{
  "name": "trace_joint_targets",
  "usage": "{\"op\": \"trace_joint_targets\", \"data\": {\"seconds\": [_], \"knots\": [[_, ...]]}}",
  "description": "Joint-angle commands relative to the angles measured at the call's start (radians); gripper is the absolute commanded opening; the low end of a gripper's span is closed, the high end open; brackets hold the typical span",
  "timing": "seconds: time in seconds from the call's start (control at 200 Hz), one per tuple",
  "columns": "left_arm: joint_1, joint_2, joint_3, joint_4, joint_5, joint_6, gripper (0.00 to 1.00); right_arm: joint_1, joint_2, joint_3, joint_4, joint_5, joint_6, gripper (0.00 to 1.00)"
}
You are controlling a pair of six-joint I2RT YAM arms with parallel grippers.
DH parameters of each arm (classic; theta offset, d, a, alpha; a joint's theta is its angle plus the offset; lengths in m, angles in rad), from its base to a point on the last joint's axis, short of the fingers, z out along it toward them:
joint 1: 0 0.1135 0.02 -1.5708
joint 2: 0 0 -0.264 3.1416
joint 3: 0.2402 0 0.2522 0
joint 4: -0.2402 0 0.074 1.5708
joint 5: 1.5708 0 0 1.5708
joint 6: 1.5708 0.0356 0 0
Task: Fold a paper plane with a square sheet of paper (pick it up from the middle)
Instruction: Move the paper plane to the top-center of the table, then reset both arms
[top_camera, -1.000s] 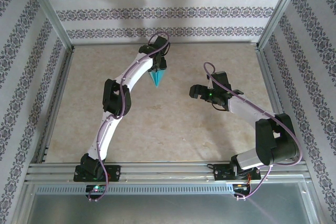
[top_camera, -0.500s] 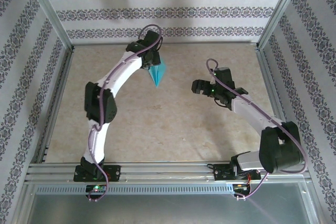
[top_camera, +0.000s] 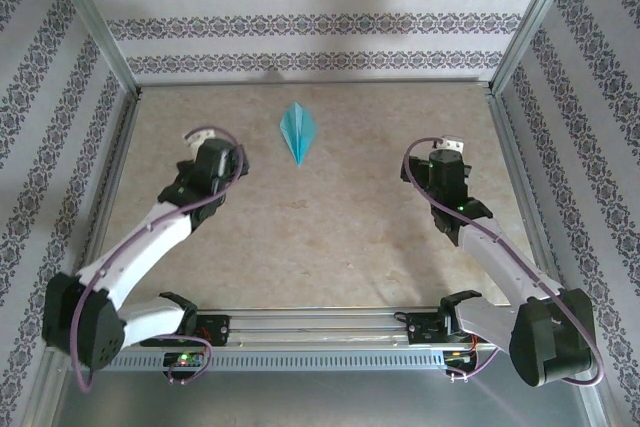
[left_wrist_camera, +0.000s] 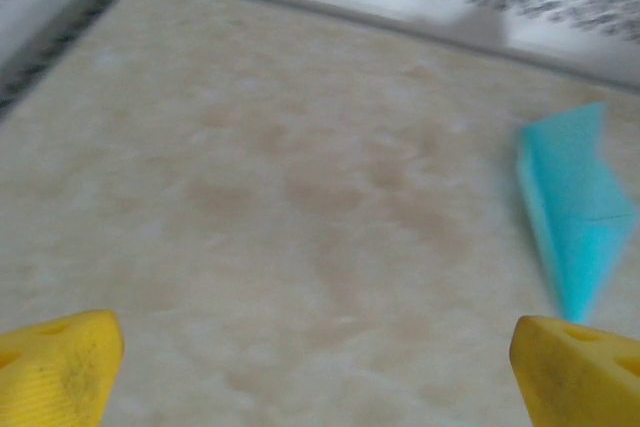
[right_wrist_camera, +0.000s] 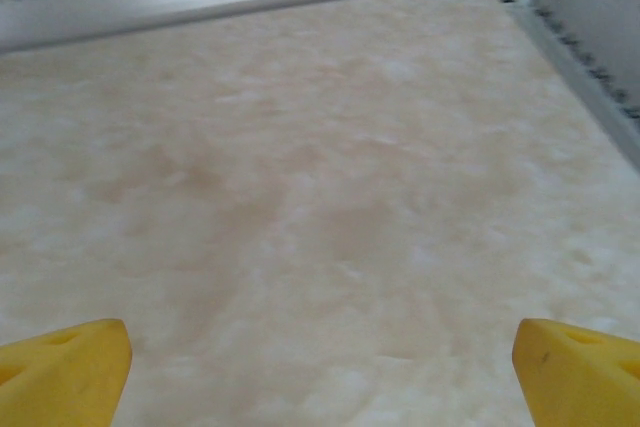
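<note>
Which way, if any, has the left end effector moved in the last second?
Yes. The left end effector drew back from the back wall, nearer and to the left, and stands open; the paper plane lies on the table.

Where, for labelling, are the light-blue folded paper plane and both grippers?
light-blue folded paper plane [top_camera: 299,133]: top external view, middle of its body.
left gripper [left_wrist_camera: 316,352]: left wrist view, midway between its yellow fingertips.
right gripper [right_wrist_camera: 320,352]: right wrist view, midway between its yellow fingertips.
</note>
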Motion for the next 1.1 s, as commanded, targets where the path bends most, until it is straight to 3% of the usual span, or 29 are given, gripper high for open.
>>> {"op": "trace_joint_targets", "data": {"seconds": [0.0, 0.18, 0.225, 0.32, 0.59, 0.834, 1.094], "knots": [[0.050, -0.120, -0.146, 0.159, -0.129, 0.065, 0.99, -0.023, -0.010, -0.060, 0.109, 0.152, -0.047, 0.98], [0.144, -0.212, -0.429, 0.471, -0.171, 0.195, 0.99, -0.047, 0.066, -0.147, 0.277, 0.164, -0.120, 0.98], [0.162, -0.233, -0.442, 0.472, -0.152, 0.220, 0.99, -0.054, 0.094, -0.154, 0.314, 0.153, -0.143, 0.98], [0.193, -0.224, -0.497, 0.635, -0.134, 0.330, 0.99, -0.064, 0.143, -0.165, 0.398, 0.108, -0.189, 0.98], [0.286, -0.017, -0.581, 1.000, 0.135, 0.431, 0.99, -0.119, 0.230, -0.204, 0.625, -0.104, -0.275, 0.98], [0.326, 0.203, -0.554, 1.215, 0.335, 0.456, 0.99, -0.186, 0.264, -0.231, 0.729, -0.310, -0.284, 0.98], [0.344, 0.353, -0.538, 1.324, 0.405, 0.457, 0.99, -0.226, 0.359, -0.223, 0.817, -0.424, -0.260, 0.98]]}}
